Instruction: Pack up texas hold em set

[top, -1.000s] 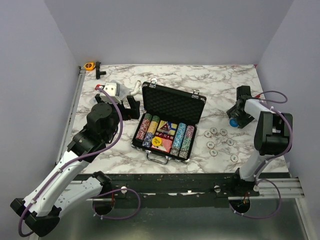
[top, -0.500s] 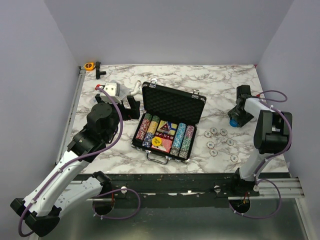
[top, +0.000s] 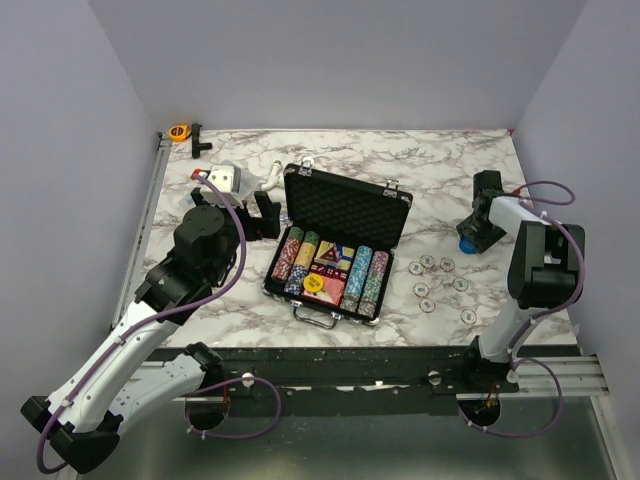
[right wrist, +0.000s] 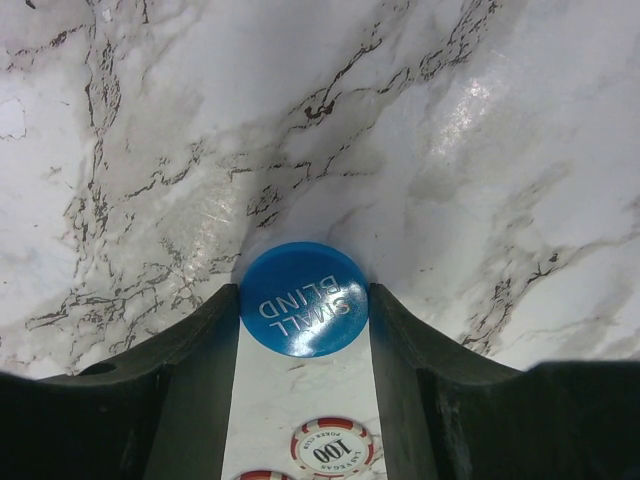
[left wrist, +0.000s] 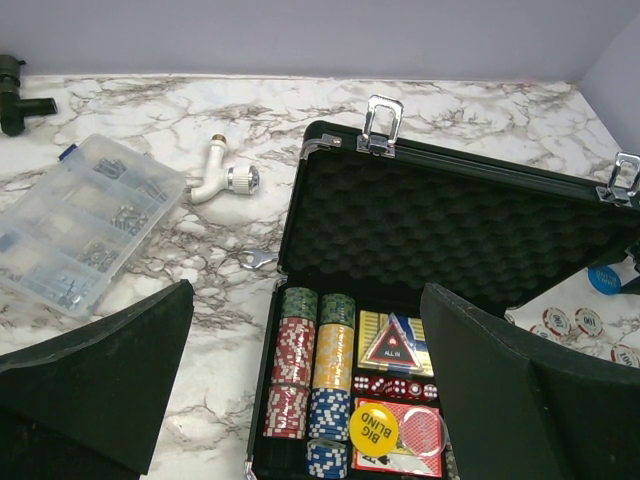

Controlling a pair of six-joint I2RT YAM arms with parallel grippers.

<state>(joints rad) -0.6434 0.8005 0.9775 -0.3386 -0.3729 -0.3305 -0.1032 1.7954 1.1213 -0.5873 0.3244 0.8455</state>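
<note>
Black foam-lined briefcase (top: 345, 205) was open, mostly loaded; small round white chips (top: 447, 265) weren't packed. Right gripper (right wrist: 303, 297) pinched round blue plastic disc (right wrist: 303, 305); left gripper (left wrist: 308, 295) gaped wide.

Inventory by kind, counted from the overhead and wrist views. One black briefcase (top: 345, 205); inside it, four rows of poker chips (top: 291, 258), one red card deck (top: 322, 286), one triangular ALL IN marker (left wrist: 392, 345), one yellow disc (left wrist: 372, 428). On the marble table (top: 420, 160) to the right, seven loose round chips (top: 427, 263) and one blue disc (right wrist: 304, 298). To the left, one clear compartment box (left wrist: 85, 220), one white pipe fitting (left wrist: 222, 180), one black fitting (top: 197, 140), one orange tape measure (top: 179, 131). Red dice (left wrist: 392, 388) in the case too small to count
</note>
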